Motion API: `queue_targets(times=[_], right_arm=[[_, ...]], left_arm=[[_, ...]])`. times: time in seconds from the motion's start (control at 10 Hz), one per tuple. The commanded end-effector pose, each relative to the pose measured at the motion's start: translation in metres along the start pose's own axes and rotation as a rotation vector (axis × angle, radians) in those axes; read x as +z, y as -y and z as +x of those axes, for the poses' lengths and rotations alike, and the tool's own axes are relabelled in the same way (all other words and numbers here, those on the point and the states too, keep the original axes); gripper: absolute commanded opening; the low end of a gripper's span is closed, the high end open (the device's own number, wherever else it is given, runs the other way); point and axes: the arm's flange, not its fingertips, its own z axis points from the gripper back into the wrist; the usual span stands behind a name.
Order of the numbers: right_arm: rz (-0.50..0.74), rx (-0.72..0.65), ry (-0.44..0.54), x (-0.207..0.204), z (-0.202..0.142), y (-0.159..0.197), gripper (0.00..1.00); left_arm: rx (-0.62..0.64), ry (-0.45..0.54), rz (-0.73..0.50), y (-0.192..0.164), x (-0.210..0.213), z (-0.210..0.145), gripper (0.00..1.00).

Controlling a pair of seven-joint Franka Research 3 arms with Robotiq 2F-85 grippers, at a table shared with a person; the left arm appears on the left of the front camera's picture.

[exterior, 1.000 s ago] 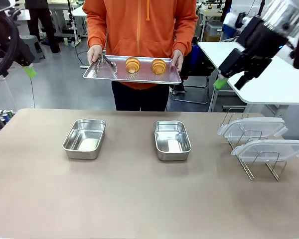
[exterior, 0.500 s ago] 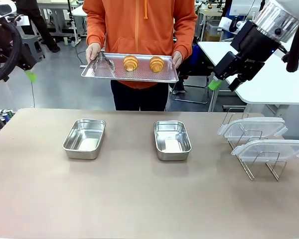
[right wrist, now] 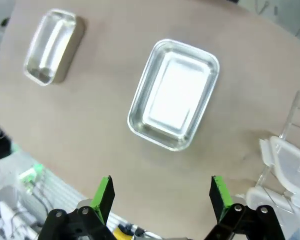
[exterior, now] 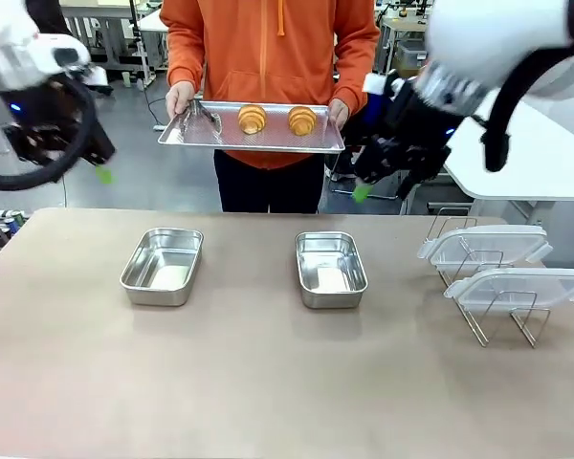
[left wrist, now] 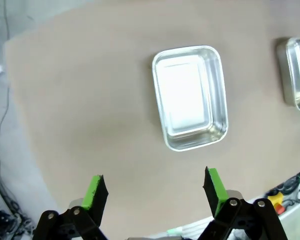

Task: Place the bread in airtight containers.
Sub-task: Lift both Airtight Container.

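The bread is not yet on the worktop [exterior: 268,382]. The left croissant [exterior: 253,119] and the right croissant [exterior: 302,120] lie side by side on a flat tray [exterior: 268,144] that a person [exterior: 268,48] holds up at the top centre of the front view, with tongs [exterior: 199,120] on the tray's left part. The two containers sit open and bare in the middle of the worktop, the left pan [exterior: 163,266] and the right pan [exterior: 331,269], well apart. Their clear lids [exterior: 483,247] lean in a wire rack [exterior: 502,320] at the right edge. The left claw [left wrist: 154,192] is spread wide, holding nothing, and looks down on the left pan; the right claw [right wrist: 161,196] is equally wide and bare above the right pan.

The step appears to be the reach for the pans. When it comes to the bread, each arm would best take the croissant nearer its own side. It should come down from above with the jaws straddling the roll's thick middle and close softly, since a flaky crust probably crushes under a hard squeeze. The approach should keep clear of the person and the tongs, lift over the tray's rim, and let go low inside the pan so the lid can seat
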Motion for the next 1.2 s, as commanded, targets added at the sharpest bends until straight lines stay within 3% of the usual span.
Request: queue_targets(times=[0.0, 0.3, 0.7, 1.1], right_arm=[[-0.153, -0.102, 0.021, -0.031, 0.012, -0.011, 1.0], [-0.236, -0.15, 0.074, -0.063, 0.003, -0.007, 1.0], [-0.284, -0.215, 0.079, -0.132, -0.004, 0.022, 1.0], [-0.294, -0.23, 0.122, -0.175, -0.014, 0.028, 1.0]], left_arm=[[0.009, -0.009, 0.064, 0.013, -0.029, -0.001, 1.0], [0.008, 0.011, 0.085, 0.017, -0.063, -0.007, 1.0], [0.149, 0.016, 0.072, 0.011, -0.145, 0.001, 1.0], [0.234, 0.023, 0.084, 0.01, -0.188, -0.004, 1.0]])
